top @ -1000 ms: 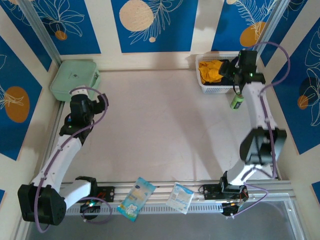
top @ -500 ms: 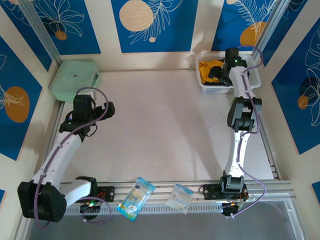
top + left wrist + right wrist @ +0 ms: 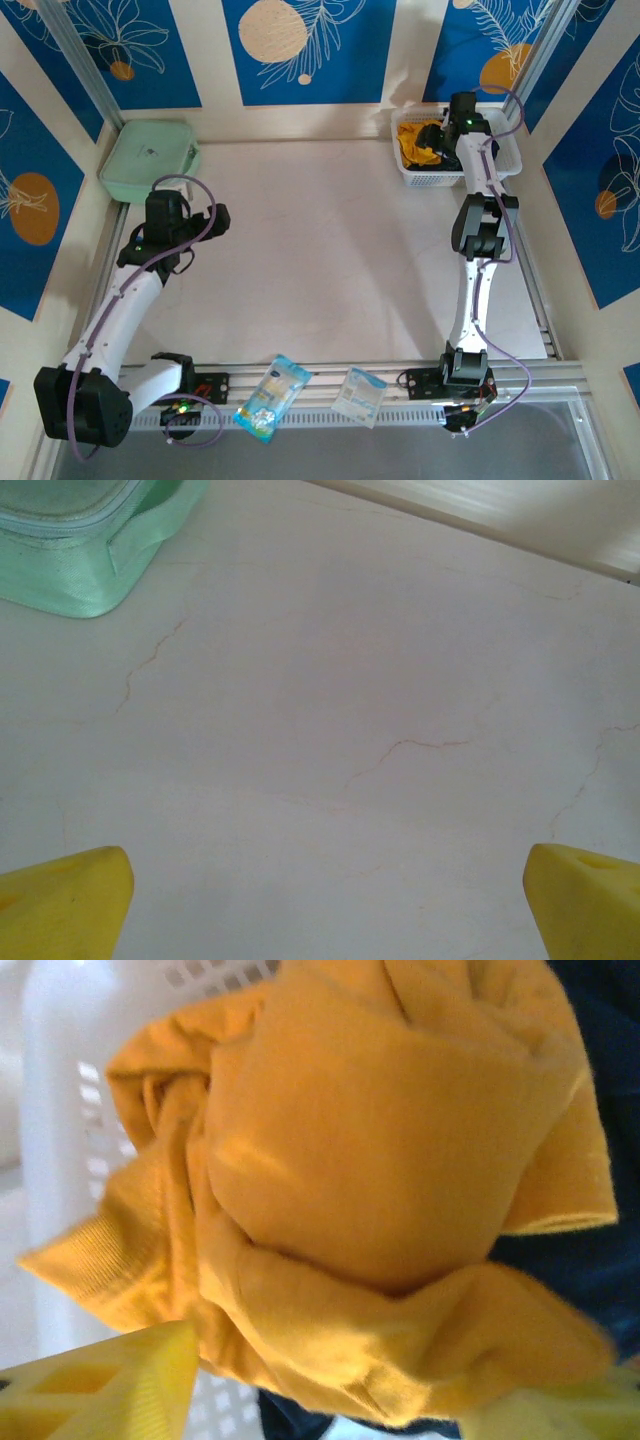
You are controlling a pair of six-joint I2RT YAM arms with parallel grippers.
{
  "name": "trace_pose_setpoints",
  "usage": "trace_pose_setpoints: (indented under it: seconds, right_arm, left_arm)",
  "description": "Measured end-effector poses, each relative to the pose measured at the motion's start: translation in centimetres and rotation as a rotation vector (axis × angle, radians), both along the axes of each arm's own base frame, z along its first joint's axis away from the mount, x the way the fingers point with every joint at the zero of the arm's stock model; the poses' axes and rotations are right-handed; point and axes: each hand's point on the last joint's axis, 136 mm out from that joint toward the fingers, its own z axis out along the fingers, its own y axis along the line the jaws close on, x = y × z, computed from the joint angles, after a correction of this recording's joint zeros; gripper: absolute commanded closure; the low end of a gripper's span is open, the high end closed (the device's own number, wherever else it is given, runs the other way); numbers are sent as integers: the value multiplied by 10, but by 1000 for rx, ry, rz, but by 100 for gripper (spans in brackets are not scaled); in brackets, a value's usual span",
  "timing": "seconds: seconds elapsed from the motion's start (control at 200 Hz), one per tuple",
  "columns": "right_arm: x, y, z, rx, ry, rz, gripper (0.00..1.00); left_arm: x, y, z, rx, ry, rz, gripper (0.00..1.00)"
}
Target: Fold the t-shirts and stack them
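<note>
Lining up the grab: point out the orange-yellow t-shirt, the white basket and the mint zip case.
orange-yellow t-shirt (image 3: 380,1160): right wrist view, middle of the bunched cloth.
white basket (image 3: 422,180): top external view, near wall.
mint zip case (image 3: 150,155): top external view, lid's middle.

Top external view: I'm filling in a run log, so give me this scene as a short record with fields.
shirt: orange-yellow t-shirt, crumpled in the white basket, over dark blue cloth
basket: far right corner of the table
right gripper: over the basket, jaws either side of the shirt, grip unclear
left gripper: jaws open, over bare table near the mint-green zip case
folding: not yet begun
</note>
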Motion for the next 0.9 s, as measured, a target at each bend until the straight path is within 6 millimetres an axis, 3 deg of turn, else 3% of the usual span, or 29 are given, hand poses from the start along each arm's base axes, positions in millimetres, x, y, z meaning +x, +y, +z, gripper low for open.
trace_pose_setpoints:
  seconds: [0.095,0.16,0.2,0.25,0.485,0.59,0.65,0.72,0.82,0.825,0.901]
  right_arm:
    - [12,1,6,18,-36,-10,52]
    - [22,1,6,33,-57,-16,65]
    - [26,2,6,45,-66,-24,76]
    - [29,2,4,60,-69,-32,100]
    - [32,7,7,86,-81,-35,100]
    - [30,18,27,73,-113,-6,100]
    - [27,30,51,55,-149,24,100]
    - [18,50,96,33,-222,70,100]
    - [-8,87,183,14,-368,152,100]
    - [-12,92,194,15,-387,160,100]
    - [-43,118,257,18,-500,224,100]
  left_arm:
    - [0,0,-1,2,4,2,1]
    - [0,0,-2,3,6,2,0]
    - [0,0,-3,3,8,2,0]
    - [0,0,-4,5,10,1,1]
    - [-1,-1,-4,13,12,-8,0]
    - [-5,0,-1,12,9,-9,0]
    - [-8,0,2,10,3,-10,0]
    - [-11,-1,7,6,-2,-15,0]
    - [-15,-1,21,-1,-19,-21,0]
    - [-15,-1,24,-2,-24,-21,0]
    - [-18,-1,39,-3,-51,-24,0]
